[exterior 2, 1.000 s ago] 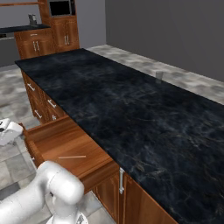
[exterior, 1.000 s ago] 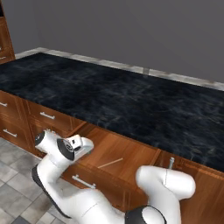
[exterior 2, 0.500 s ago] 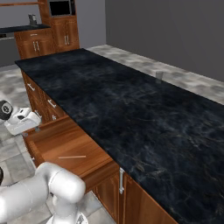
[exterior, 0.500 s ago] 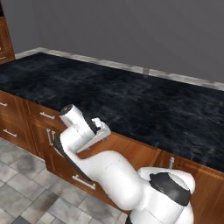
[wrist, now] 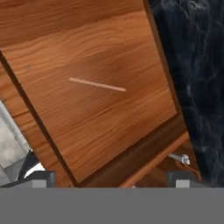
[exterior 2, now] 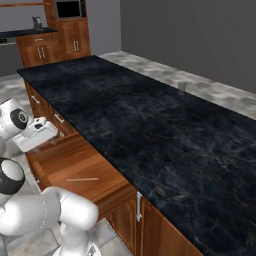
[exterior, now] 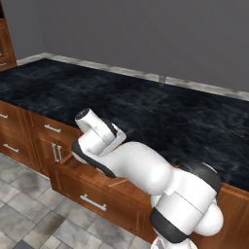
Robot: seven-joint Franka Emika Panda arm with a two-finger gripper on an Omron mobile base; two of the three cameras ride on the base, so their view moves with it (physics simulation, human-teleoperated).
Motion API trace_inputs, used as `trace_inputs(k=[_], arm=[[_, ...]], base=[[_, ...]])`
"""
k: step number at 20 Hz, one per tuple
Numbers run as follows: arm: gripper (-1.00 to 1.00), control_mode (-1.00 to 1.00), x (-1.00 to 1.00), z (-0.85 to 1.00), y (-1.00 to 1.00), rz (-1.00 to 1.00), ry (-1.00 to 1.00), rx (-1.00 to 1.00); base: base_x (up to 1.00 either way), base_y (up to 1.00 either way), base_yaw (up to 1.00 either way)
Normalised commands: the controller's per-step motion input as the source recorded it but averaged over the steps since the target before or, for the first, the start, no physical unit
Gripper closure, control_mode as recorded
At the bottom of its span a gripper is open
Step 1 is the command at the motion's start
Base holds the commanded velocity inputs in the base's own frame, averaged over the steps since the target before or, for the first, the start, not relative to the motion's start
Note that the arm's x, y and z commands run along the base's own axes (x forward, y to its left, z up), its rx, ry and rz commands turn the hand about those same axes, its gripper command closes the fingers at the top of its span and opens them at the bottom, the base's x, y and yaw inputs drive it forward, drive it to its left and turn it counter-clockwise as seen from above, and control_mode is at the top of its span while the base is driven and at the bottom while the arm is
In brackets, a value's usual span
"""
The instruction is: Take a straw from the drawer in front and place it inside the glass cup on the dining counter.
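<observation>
**A:** ok so where's the straw [wrist: 97, 84] sitting right now?

**B:** It's lying flat on the floor of the drawer [wrist: 57, 39], which is standing pulled out from under the desk [exterior 2: 150, 125]. In the hand view it's showing up a bit above the middle of the frame, slightly slanted, pale against the wood. Nothing is touching it. In the right base view you're seeing the same straw [exterior 2: 82, 179] in the lower left, roughly mid-drawer [exterior 2: 55, 160].

**A:** and the tool?

**B:** The tool [wrist: 109, 177] is hanging above the drawer with its jaws spread wide and nothing between them. Its two dark tips are poking up at the bottom of the hand view, one left and one right, well apart from the straw. In the right base view the tool [exterior 2: 35, 136] is sitting at the left edge, over the far end of the drawer.

**A:** left base view any use?

**B:** Kinda. The arm is bending over the drawer [exterior: 92, 192] and covering most of it, but one bit of the straw [exterior: 118, 183] is peeking out below the arm, just left of center.

**A:** cup?

**B:** The cup [exterior 2: 182, 86] is standing way off on the far side of the desk, upper right of the right base view. It's tiny, so I can't make out detail.
</observation>
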Motion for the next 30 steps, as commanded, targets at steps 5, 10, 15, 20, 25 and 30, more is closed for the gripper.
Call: trace_inputs(k=[5, 10, 15, 20, 25, 30], arm=[[-1.0, -1.0, 0.13, -0.14, -0.33, 0.55, 0.13, 0.0], [-1.0, -1.0, 0.0, -0.27, -0.12, 0.61, 0.21, 0.01], [-1.0, -1.0, 0.18, -0.26, -0.1, 0.52, 0.31, 0.08], [-1.0, -1.0, 0.63, -0.24, -0.05, 0.39, 0.35, 0.08], [-1.0, -1.0, 0.44, -0.31, 0.0, 0.34, 0.26, 0.01], [-1.0, -1.0, 0.11, -0.37, 0.0, 0.33, 0.15, 0.0]], base=[[0.0, 0.0, 0.0], [0.0, 0.0, 0.0], [0.0, 0.0, 0.0], [0.0, 0.0, 0.0], [0.0, 0.0, 0.0], [0.0, 0.0, 0.0]])
